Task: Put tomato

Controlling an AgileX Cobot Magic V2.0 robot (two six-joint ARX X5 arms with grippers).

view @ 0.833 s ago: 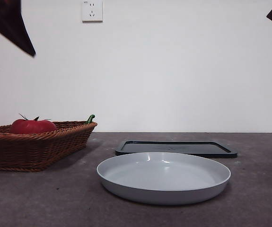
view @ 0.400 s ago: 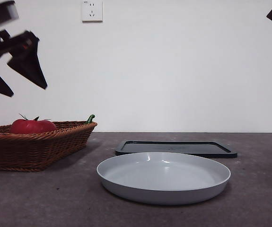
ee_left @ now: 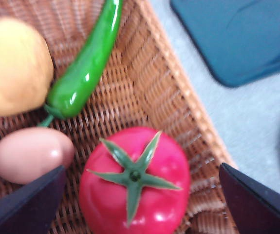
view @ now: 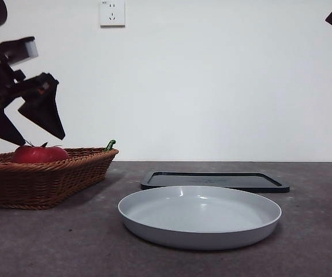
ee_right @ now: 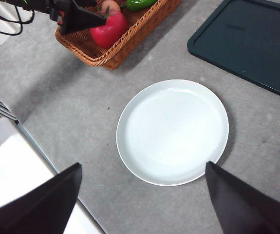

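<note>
Tomato, glossy red w/ green calyx [ee_left: 135,187], sits in the brown wicker basket [view: 44,182]; my left jaws [ee_left: 140,207] hang wide open, empty, straddling it — best drop centred, clear of pinkish egg-shaped item [ee_left: 30,155].

My left gripper [ee_left: 140,195] hangs spread wide over the tomato [ee_left: 135,183]; its top is clear, but the pink egg [ee_left: 30,153], green pepper [ee_left: 84,68] and basket wall [ee_left: 178,78] crowd its sides.
</note>
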